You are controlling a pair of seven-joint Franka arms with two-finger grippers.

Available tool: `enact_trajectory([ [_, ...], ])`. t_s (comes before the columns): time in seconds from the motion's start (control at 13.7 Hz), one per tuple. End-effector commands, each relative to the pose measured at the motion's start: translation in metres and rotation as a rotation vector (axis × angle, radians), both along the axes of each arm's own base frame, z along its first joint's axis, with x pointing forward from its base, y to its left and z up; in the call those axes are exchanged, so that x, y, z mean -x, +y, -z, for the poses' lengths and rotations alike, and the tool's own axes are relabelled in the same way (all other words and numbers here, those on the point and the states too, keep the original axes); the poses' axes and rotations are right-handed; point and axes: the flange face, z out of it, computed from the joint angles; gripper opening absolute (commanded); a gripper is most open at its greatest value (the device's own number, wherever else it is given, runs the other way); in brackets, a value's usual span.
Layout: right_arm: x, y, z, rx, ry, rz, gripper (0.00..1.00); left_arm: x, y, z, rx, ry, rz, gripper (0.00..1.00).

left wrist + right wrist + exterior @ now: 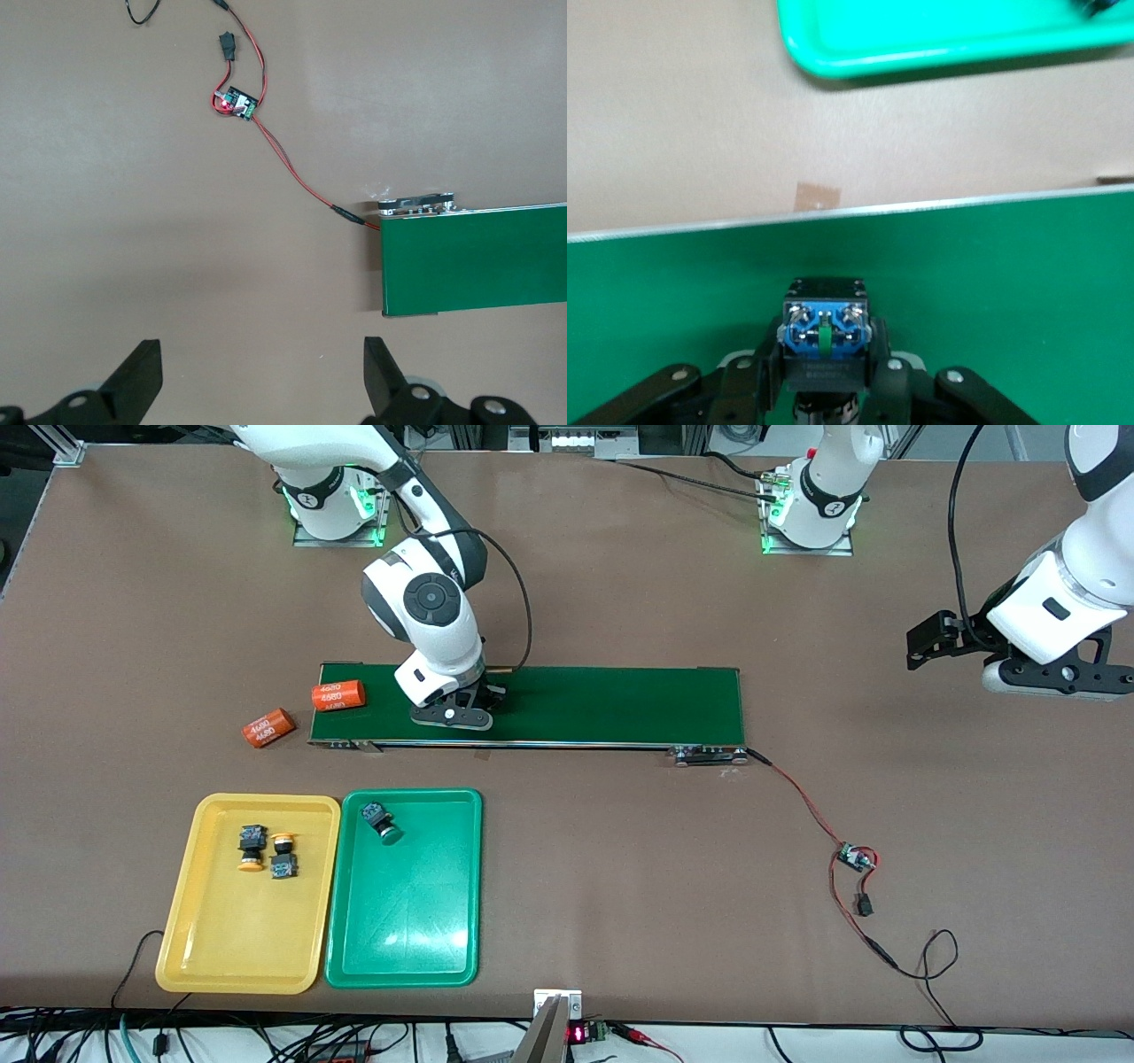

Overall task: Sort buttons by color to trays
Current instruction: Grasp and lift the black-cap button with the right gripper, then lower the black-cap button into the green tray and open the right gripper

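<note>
My right gripper is down on the dark-green belt, shut on a button. Its blue-black body sits between my fingers, and its cap is hidden. The yellow tray holds two yellow-capped buttons. Beside it, the green tray holds one green-capped button. The green tray's rim also shows in the right wrist view. My left gripper hangs open and empty over bare table at the left arm's end, where that arm waits.
Two orange cylinders with white numbers lie at the belt's end toward the right arm, one on the belt and one on the table. A small circuit board with red and black wires runs from the belt's other end.
</note>
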Motion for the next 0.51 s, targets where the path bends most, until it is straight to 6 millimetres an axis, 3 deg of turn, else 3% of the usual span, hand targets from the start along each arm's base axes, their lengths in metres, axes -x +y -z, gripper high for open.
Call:
enact_trajectory([
  [0.0, -0.026, -0.015, -0.046, 0.017, -0.047, 0.018, 0.12, -0.001, 0.003, -0.003, -0.018, 0.005, 0.005, 1.0],
  [0.15, -0.066, -0.028, -0.085, -0.003, -0.103, 0.0, 0.12, -0.001, 0.002, -0.004, -0.018, 0.003, 0.007, 1.0],
  [0.22, -0.091, -0.044, -0.1, -0.02, -0.132, -0.013, 0.12, -0.001, 0.001, -0.005, -0.018, 0.003, 0.008, 1.0],
  [0.44, -0.153, -0.089, -0.093, -0.018, -0.174, -0.048, 0.15, 0.001, 0.0, -0.003, -0.019, 0.018, 0.01, 1.0],
])
